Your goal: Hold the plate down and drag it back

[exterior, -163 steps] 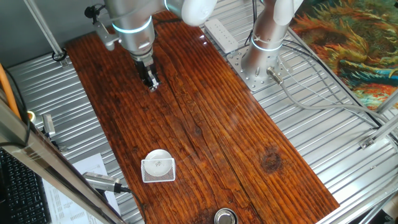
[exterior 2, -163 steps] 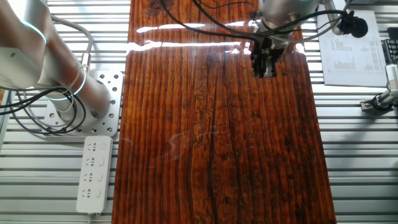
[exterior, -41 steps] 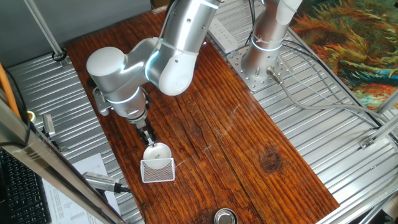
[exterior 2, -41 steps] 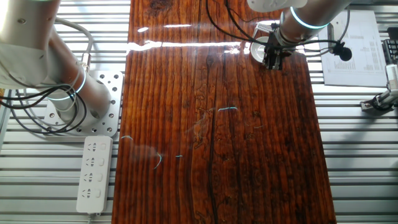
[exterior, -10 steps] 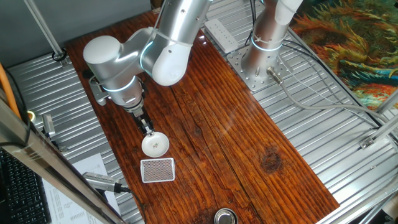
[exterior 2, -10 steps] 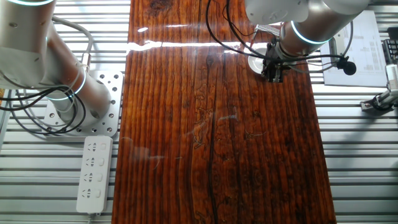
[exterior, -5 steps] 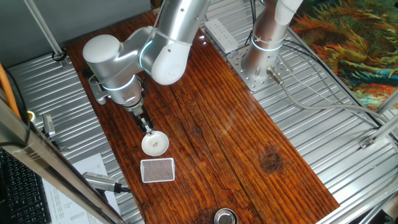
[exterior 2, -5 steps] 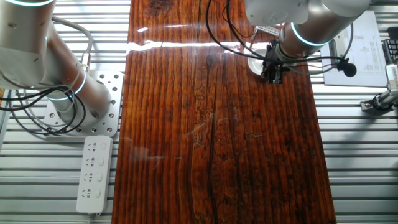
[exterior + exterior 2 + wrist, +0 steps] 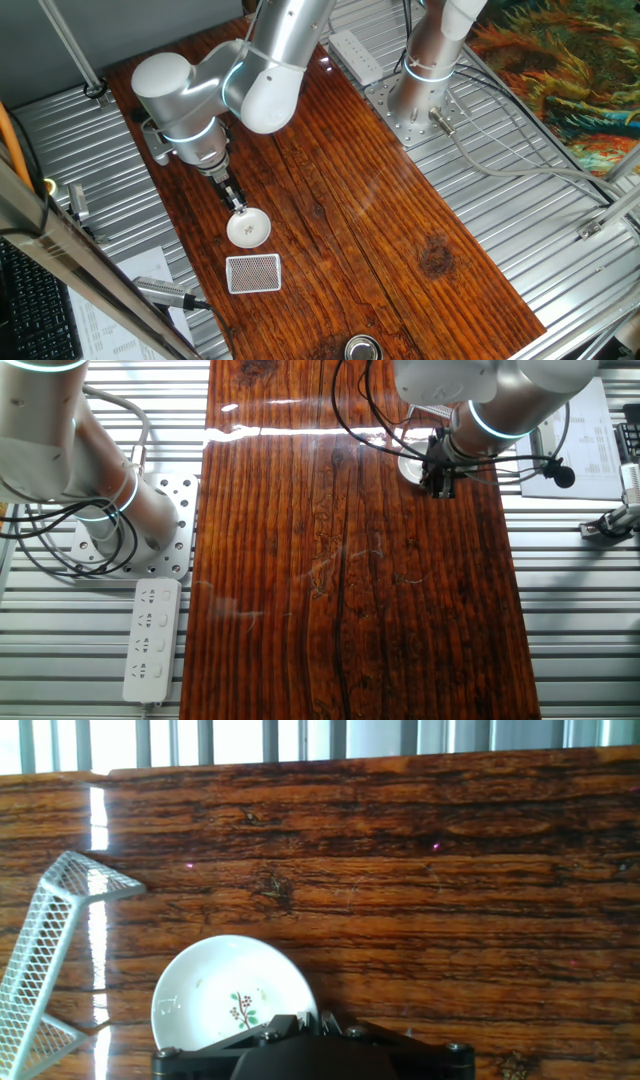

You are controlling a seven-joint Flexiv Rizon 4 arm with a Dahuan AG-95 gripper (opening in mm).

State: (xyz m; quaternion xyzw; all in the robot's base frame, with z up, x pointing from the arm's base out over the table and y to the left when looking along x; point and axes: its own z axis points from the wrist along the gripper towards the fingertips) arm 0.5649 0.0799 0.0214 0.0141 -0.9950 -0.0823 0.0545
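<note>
- No brand or label can be read; the printed sheet (image 9: 577, 430) beside the table (image 9: 400, 230) carries text too small to make out.
- The plate (image 9: 248, 229) lies flat on the wood, just beyond the white mesh rack (image 9: 253, 273) and clear of it (a strip of bare board shows between them).
- From the hand view the plate (image 9: 232, 995) bears a small dark sprig mark at its centre; its near edge is hidden behind the black hand body.
- The gripper (image 9: 238, 207) points down at the plate's far rim, and its tips appear to touch that rim.
- Spread of the fingers: small; they read as one dark stem from one fixed view, and the hand view shows the tips close together.
- From the other fixed view the gripper (image 9: 437, 484) covers part of the plate (image 9: 409, 466); about half of it shows.
- A metal cup (image 9: 362, 349) stands at the table's near end, cut by the frame edge.
- A white power strip (image 9: 151, 639) lies on the slatted metal bench beside the table.
</note>
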